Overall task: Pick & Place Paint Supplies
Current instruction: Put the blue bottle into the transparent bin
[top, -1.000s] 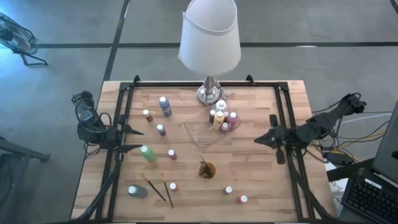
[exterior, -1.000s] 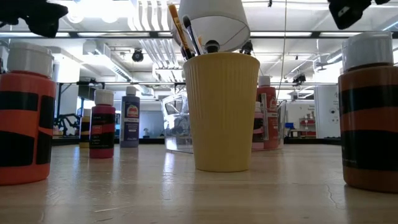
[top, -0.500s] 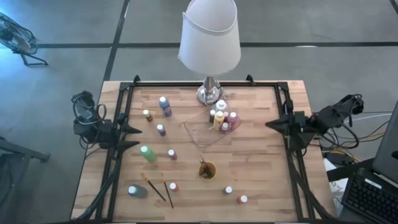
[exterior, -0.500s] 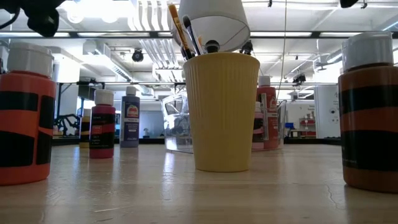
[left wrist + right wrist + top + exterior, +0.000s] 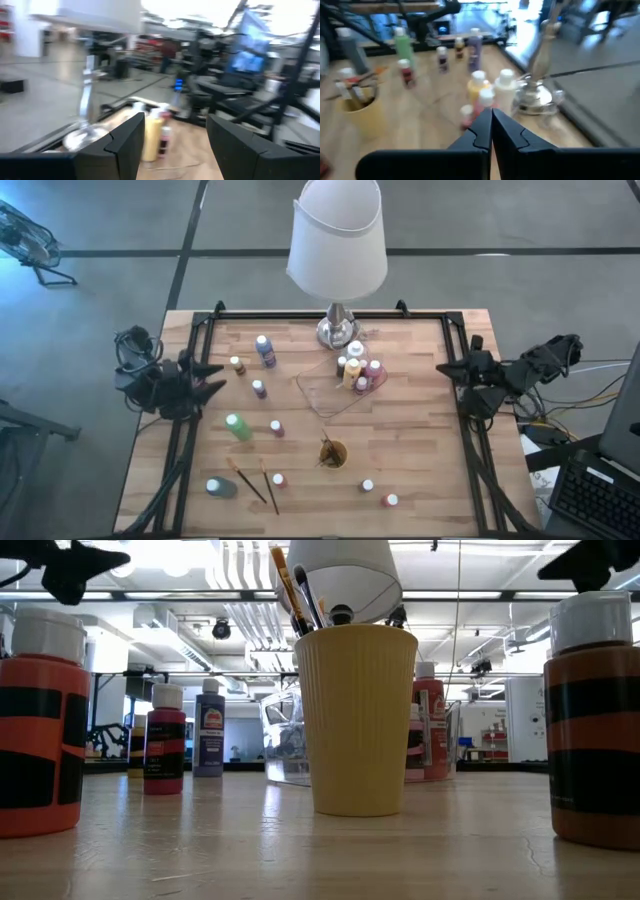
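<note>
Your left claw (image 5: 212, 376) has pulled back to the worktop's (image 5: 420, 460) left edge, fingers spread and empty; your right claw (image 5: 443, 368), closed tight, has retreated right.

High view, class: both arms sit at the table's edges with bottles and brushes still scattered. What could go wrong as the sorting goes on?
1. The lamp stands right behind the clear tray, so an arm reaching there might bump its shade.
2. The green bottle stands upright near the open left gripper; it may tip when grasped.
3. Two loose brushes lie flat side by side, which makes a clean pinch hard.
</note>
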Tool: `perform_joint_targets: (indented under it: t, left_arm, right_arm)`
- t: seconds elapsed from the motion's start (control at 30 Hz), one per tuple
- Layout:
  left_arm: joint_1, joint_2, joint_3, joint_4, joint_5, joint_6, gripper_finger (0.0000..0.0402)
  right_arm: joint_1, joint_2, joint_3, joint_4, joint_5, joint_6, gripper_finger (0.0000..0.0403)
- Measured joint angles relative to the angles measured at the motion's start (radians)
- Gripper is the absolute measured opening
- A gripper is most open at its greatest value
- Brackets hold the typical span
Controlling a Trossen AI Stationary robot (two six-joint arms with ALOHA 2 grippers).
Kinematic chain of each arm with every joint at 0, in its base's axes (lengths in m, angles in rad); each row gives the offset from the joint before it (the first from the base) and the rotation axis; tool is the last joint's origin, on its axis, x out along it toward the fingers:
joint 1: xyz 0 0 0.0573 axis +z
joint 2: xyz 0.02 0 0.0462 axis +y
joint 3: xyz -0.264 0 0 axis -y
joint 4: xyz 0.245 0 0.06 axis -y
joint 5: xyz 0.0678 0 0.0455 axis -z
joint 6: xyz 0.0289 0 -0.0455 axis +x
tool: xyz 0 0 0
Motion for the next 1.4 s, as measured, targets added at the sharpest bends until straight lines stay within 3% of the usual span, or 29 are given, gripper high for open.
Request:
perform_joint_targets:
  t: [0.17,0.43,0.7,1.0,1.2,1.4]
  left_arm:
    - [0.000,0.000,0.000,0.007,-0.052,0.018,0.0218]
    - [0.000,0.000,0.001,0.008,-0.013,0.049,0.0218]
    - [0.001,0.028,0.023,0.013,-0.006,0.125,0.0218]
    - [0.012,0.203,0.079,0.008,-0.097,0.115,0.0218]
    - [0.068,0.348,0.143,0.008,-0.097,0.103,0.0218]
    - [0.133,0.513,0.258,0.008,0.051,0.136,0.0218]
  right_arm:
    - [0.000,-0.113,-0.005,0.027,-0.048,-0.047,0.0008]
    - [0.000,-0.293,-0.003,0.023,-0.047,-0.053,0.0008]
    - [0.000,-0.264,0.020,0.024,-0.044,-0.053,0.0008]
    - [0.000,-0.237,0.018,0.022,-0.045,-0.054,0.0008]
    - [0.000,-0.237,0.018,0.022,-0.043,-0.054,0.0008]
    - [0.000,-0.237,0.017,0.022,-0.043,-0.054,0.0008]
